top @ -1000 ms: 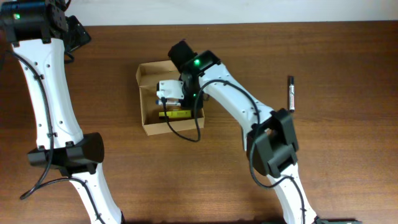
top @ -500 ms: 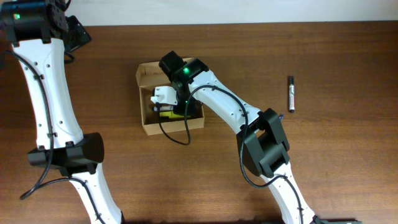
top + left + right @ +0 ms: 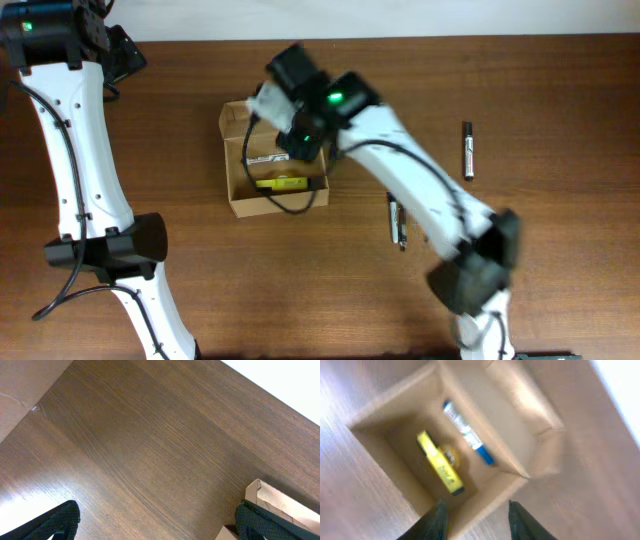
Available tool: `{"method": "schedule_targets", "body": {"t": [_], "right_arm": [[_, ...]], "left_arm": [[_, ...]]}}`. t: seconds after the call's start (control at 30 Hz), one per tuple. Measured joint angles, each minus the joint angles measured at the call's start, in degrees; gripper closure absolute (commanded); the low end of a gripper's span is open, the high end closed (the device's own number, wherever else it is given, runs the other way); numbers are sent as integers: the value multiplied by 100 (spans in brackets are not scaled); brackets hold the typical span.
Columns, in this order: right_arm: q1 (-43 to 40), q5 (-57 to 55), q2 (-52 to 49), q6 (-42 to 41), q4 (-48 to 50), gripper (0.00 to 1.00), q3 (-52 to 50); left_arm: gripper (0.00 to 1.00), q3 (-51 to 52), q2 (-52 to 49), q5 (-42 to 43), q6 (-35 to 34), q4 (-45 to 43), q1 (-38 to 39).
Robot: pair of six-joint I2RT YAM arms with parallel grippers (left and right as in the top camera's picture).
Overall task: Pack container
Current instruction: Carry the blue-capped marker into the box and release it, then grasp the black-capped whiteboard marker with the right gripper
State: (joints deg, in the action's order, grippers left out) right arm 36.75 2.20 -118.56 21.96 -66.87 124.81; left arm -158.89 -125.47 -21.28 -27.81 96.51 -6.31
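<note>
The right hand (image 3: 477, 522) has been raised from the container (image 3: 238, 178), fingers parted and empty. The container's long axis is laid 9-to-3 o'clock, flap toward 12.

Blurred open container (image 3: 496, 414) holding a yellow marker (image 3: 440, 469) and a blue-tipped pen (image 3: 467, 437), with the right gripper (image 3: 479, 522) fingertips parted and empty.

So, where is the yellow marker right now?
In the overhead view, the yellow marker lies inside the container, beside a white-and-blue pen, left of the table's centre.
</note>
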Motion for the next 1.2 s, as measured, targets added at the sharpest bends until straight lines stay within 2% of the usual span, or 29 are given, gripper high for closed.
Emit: {"method": "schedule_targets", "body": {"t": [0.13, 0.23, 0.4, 0.57, 0.7, 0.83, 1.2], "right_arm": [[-647, 42, 754, -1185, -275, 60, 133], [-1565, 66, 922, -2072, -640, 60, 179], [-3073, 68, 610, -3095, -946, 60, -35], [-3893, 70, 203, -3672, -901, 58, -538], [-4179, 83, -160, -3877, -693, 55, -1003], [-4330, 92, -601, -3915, -407, 55, -1322], [-4395, 81, -1292, -2920, -212, 55, -1405]], "left_arm": [[0, 0, 0, 0, 0, 0, 2], [0, 0, 0, 0, 0, 0, 2], [0, 0, 0, 0, 0, 0, 2], [0, 0, 0, 0, 0, 0, 2], [0, 0, 0, 0, 0, 0, 2], [0, -2, 0, 0, 0, 0, 2], [0, 0, 0, 0, 0, 0, 2]]}}
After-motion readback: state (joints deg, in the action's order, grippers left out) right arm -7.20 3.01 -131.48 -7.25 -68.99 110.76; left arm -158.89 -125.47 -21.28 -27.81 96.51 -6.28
